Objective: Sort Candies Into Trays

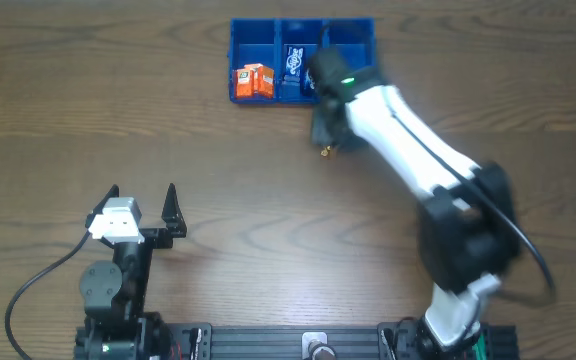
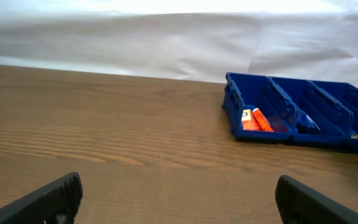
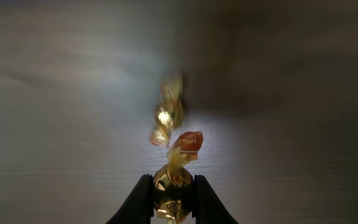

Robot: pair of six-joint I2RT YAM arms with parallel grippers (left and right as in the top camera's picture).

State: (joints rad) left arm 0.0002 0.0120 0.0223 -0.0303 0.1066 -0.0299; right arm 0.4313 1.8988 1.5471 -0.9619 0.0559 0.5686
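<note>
We count orange candies (image 1: 253,80) and blue candies (image 1: 294,60) in tray (image 1: 236,40); R gripper (image 3: 171,185) (tray's 5 o'clock) clamps gold candy (image 3: 180,148), undelivered, we judge; L gripper (image 1: 143,195) gapes wide.

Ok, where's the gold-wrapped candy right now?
The gold-wrapped candy is pinched between the right gripper's fingers; in the top view it sits just on the robot's side of the blue tray.

Matt wood-grain table (image 1: 118,120), glossy blue plastic tray (image 1: 232,45), shiny gold foil candy (image 3: 174,180)

Left gripper (image 1: 143,190) spread (near its base), right gripper (image 3: 171,193) pinching candy (image 3: 176,168)
</note>
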